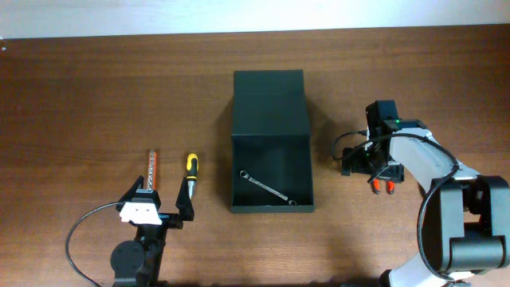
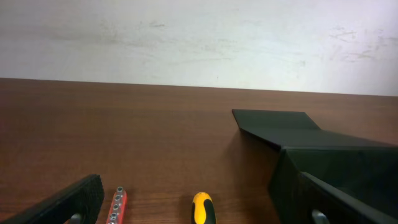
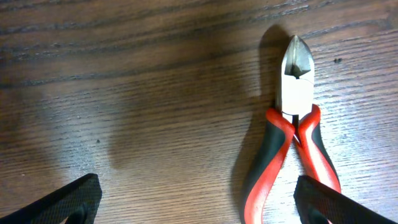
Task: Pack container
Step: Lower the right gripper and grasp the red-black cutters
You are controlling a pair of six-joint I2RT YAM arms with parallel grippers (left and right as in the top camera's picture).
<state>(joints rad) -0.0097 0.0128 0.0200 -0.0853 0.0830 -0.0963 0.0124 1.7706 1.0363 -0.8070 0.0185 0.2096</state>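
Overhead: one container (image 1: 269, 100), one wrench (image 1: 267, 187), one screwdriver (image 1: 190, 171), one pliers (image 1: 382, 186).

Left arm (image 1: 134, 255): black round base, white block (image 1: 139, 210) near the wrist.
Left cable (image 1: 76, 231): thin, black, looped.
Left gripper (image 1: 162, 198): matte black wedge fingers (image 2: 68, 202).
Right arm (image 1: 466, 235): dark bulky joints, white curved shell (image 1: 418, 150), small green light (image 1: 394, 122).
Right cable (image 1: 341, 145): thin, black.
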